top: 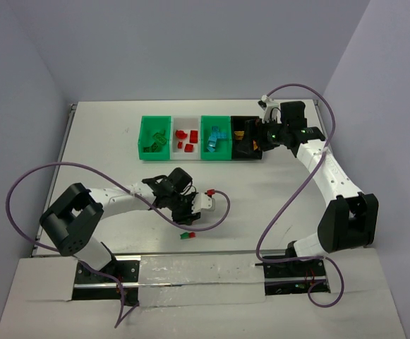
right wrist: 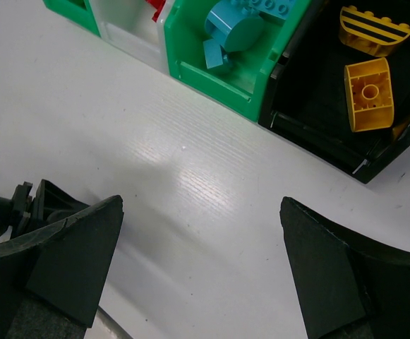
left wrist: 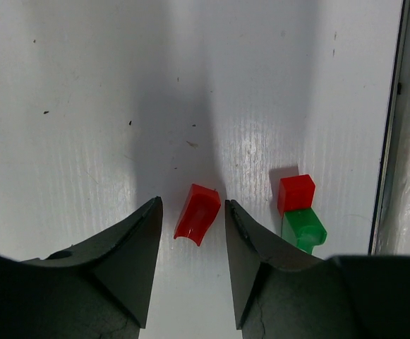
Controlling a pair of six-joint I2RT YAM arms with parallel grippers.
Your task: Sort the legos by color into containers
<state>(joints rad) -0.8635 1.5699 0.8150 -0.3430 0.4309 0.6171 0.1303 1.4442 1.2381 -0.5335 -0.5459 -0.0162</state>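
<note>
On near counter (top: 106,148), red brick (left wrist: 199,210) is being straddled by left gripper (left wrist: 193,205): jaws part-open, thin gaps either side, nothing clamped. Long axis is lying along fingers, slightly skewed. Right gripper (right wrist: 201,261), wide open and empty, is being held above black bin (right wrist: 310,145), well apart.

A white tabletop (top: 106,141) sits between plain, pale blue-grey walls (top: 190,49) on three sides. Soft light falls on it, and it shines a little.

Glossy plastic legos (left wrist: 197,212), shiny plastic bins (right wrist: 212,74); table (left wrist: 85,106) smooth, semi-gloss w/ fine grain.
</note>
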